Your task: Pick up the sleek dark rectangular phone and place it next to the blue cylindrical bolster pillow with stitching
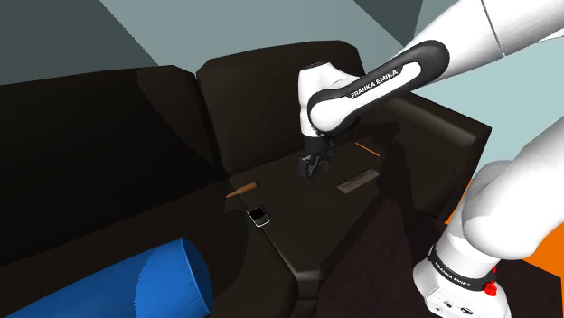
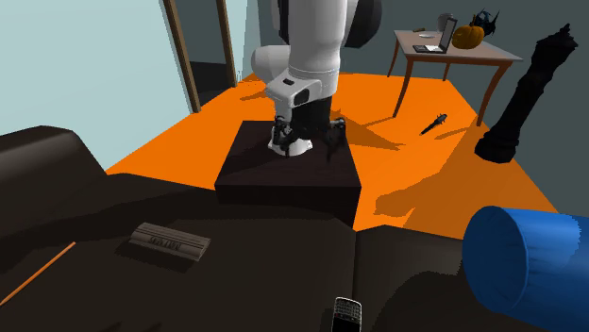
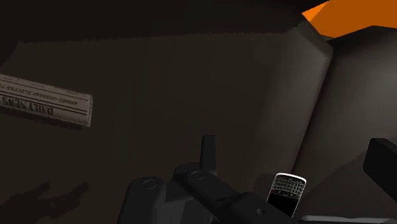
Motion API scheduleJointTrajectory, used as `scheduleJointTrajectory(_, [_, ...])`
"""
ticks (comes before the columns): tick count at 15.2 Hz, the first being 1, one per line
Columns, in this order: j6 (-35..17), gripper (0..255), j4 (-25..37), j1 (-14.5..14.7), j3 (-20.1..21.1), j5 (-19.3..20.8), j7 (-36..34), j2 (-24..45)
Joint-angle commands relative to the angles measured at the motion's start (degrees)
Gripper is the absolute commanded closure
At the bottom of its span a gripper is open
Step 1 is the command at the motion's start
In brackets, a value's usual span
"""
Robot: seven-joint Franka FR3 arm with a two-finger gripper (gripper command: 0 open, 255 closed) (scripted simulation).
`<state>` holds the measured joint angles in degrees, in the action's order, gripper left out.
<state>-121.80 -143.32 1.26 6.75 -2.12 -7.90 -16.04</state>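
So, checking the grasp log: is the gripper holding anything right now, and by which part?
Nothing is held: the gripper hangs over the sofa seat, the phone lying apart on it.

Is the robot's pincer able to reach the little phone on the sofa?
Probably yes. The phone lies flat and uncovered on the dark sofa seat, and the pincer hangs above that same seat nearby, with nothing standing between them.

Dark sofa (image 1: pixel 298 237) seat carries phone (image 1: pixel 260 216); nr it brown stick (image 1: pixel 242 189), poss. a pencil; folded newspaper (image 1: pixel 358 181) & blue bolster (image 1: pixel 136 285) further off.
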Motion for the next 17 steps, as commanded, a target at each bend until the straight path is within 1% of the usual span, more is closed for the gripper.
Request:
scheduleJointTrajectory(1, [-3.76,0,1.68,-0.09,0.31,0.12,-0.7,5.0])
scheduleJointTrajectory(5, [-9.86,0,5.42,0.08,0.96,0.58,-2.5,14.21])
scheduleJointTrajectory(9, [-14.76,0,10.39,0.48,1.24,1.46,-4.36,23.45])
scheduleJointTrajectory(13, [-18.38,0,16.54,1.19,1.11,2.45,-6.1,32.57])
scheduleJointTrajectory(17, [-20.73,0,23.85,2.16,0.69,3.23,-7.52,41.56])
